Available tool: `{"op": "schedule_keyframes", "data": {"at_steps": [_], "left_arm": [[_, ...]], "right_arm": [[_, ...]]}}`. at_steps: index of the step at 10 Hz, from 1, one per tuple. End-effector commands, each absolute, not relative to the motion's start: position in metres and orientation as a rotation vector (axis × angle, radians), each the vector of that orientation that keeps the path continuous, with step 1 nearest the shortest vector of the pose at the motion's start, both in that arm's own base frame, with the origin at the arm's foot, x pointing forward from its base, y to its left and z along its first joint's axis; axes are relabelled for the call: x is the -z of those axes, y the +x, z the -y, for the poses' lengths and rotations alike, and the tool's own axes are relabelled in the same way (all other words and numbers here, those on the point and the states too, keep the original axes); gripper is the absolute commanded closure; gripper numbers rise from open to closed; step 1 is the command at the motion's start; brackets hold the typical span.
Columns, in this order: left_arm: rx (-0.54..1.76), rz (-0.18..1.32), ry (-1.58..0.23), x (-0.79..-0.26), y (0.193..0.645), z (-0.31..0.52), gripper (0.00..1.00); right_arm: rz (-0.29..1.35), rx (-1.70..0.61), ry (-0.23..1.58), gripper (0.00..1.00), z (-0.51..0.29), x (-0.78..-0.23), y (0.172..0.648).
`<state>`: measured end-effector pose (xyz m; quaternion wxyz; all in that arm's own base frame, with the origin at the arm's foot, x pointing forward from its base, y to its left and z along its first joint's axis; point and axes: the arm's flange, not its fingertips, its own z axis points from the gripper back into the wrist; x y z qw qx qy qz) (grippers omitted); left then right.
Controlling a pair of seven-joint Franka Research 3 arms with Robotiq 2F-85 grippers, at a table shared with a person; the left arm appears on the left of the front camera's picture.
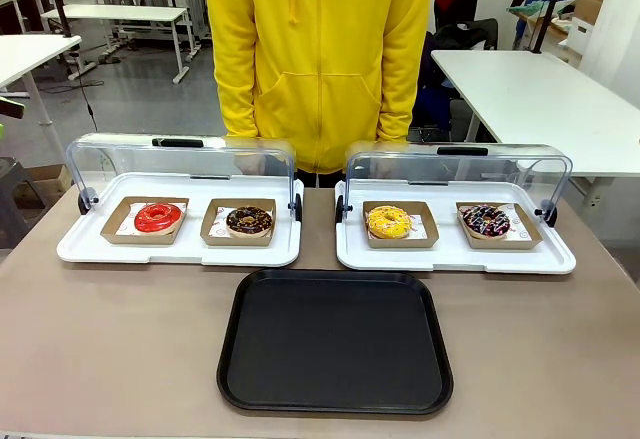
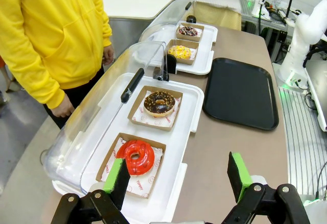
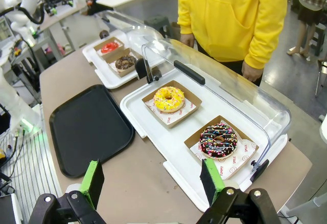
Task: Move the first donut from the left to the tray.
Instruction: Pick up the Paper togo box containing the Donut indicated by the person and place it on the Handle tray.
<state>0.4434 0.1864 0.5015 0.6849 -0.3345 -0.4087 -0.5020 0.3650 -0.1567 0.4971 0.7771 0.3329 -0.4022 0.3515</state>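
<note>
The first donut from the left [image 1: 158,217] has glossy red icing and sits in a brown cardboard holder on the left white tray; it also lies close below my left gripper in the left wrist view [image 2: 135,156] and far off in the right wrist view [image 3: 109,47]. The black tray [image 1: 335,340] lies bare at the table's near middle [image 2: 240,92] [image 3: 89,127]. My left gripper [image 2: 179,179] hangs open above the table edge beside the red donut. My right gripper [image 3: 152,179] is open above the right white tray's near rim. Neither holds anything.
Two white trays [image 1: 80,249] [image 1: 560,257] have their clear dome lids swung open at the back. They hold a chocolate-glazed donut [image 1: 249,220], a yellow donut [image 1: 389,222] and a sprinkled chocolate donut [image 1: 486,221]. A person in a yellow hoodie [image 1: 320,59] stands at the far side.
</note>
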Motion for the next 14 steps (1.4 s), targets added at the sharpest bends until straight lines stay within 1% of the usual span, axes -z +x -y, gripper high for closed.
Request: {"op": "schedule_keyframes", "data": {"at_steps": [1, 14], "left_arm": [[1.125, 0.92, -0.753, -0.5016, 0.4423, -0.186, 0.0], [1.125, 0.92, -0.753, -0.5016, 0.4423, -0.186, 0.0]], "right_arm": [[0.896, -0.776, 0.722, 0.0, 0.1571, -0.4981, 0.3674], [0.896, -0.776, 0.722, 0.0, 0.1571, -0.4981, 0.3674]]}}
